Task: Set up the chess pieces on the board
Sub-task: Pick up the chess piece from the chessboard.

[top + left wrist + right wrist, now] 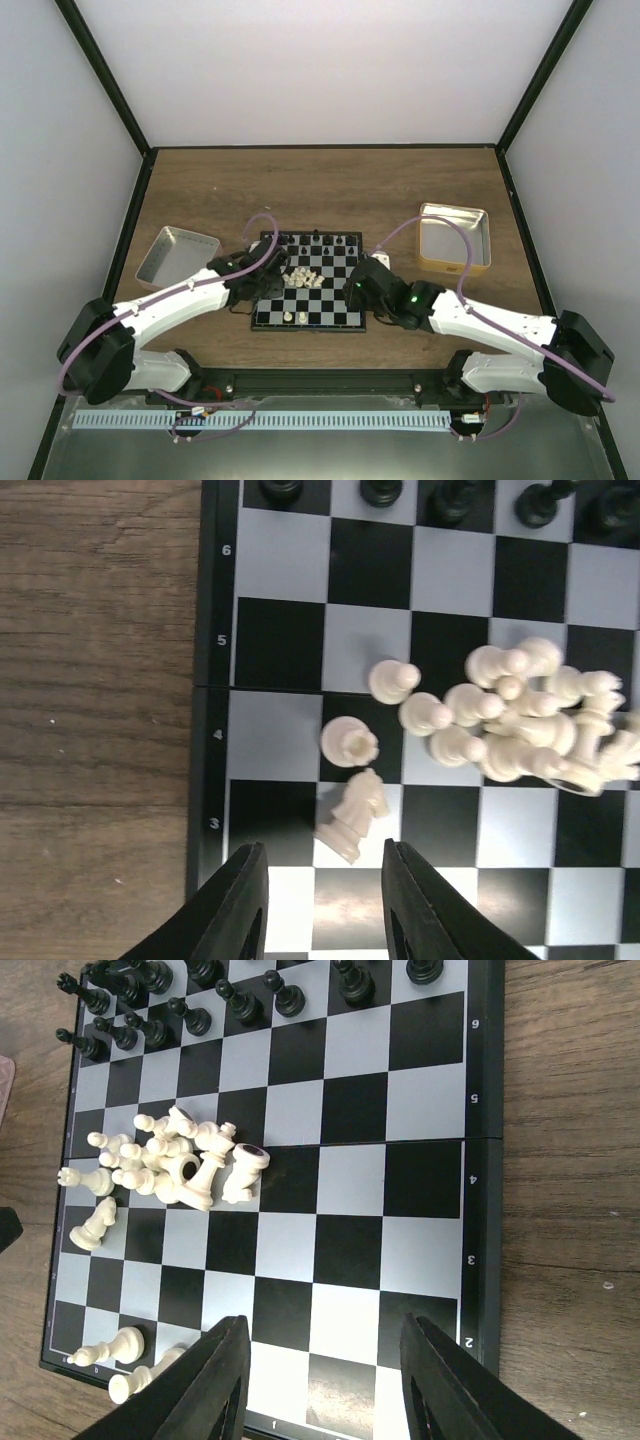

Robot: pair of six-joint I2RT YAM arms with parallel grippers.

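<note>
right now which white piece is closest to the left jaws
The knight, lying on its side just ahead of the open left jaws. The upright piece sits one step farther, and the pile lies off to the side.

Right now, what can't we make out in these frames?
- Top view: white pile and black pieces too small to tell types.
- Left wrist: the pile runs off the right edge; black pieces cut by the top edge.
- Right wrist: near-corner white piece partly behind the left gripper finger.
</note>
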